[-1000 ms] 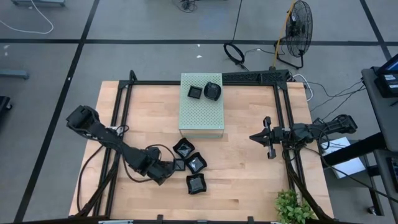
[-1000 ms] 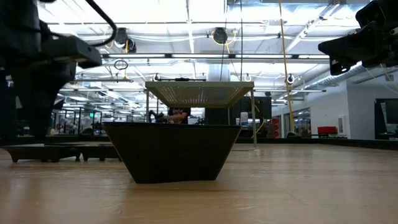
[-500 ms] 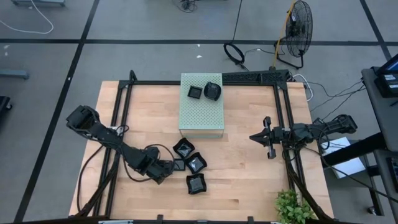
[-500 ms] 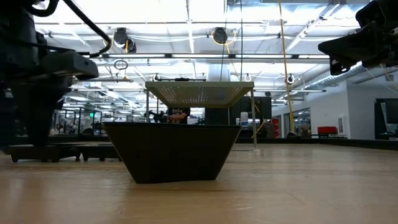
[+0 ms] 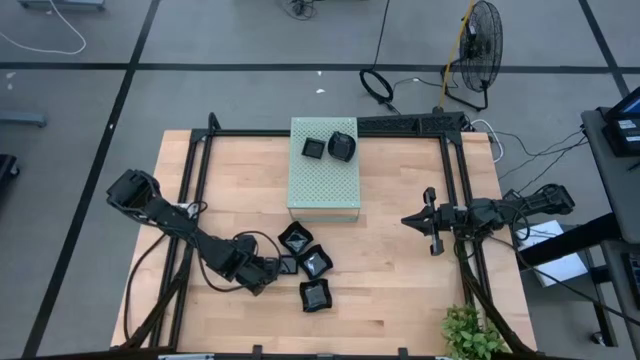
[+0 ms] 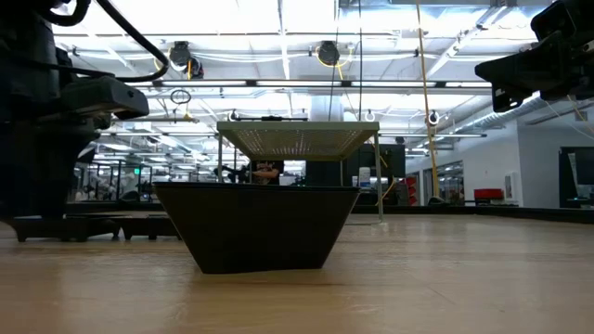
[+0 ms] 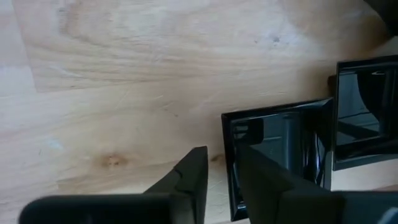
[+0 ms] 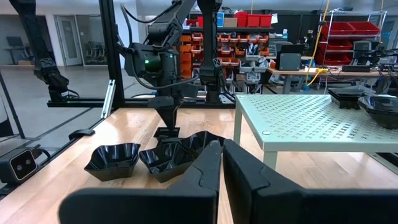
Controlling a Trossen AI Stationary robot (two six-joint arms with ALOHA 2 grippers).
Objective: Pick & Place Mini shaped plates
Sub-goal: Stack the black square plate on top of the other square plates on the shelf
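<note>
Several mini shaped plates, small glossy black dishes, sit flat on the wooden table in a cluster: a scalloped plate, another, a third and two small square plates. Two more plates rest on the pale green perforated box. My left gripper points down, open, astride one square plate's rim: one finger over the wood outside, the other finger over the dish. My right gripper waits shut and level at the right.
A black metal frame runs along the table's left, far and right sides. The green box stands on legs at the far middle, with room beneath it. A green plant sits at the near right corner. Bare wood lies between cluster and right arm.
My left gripper has sunk a little toward one small square plate and then held still. The plates and my right arm have kept their places.
</note>
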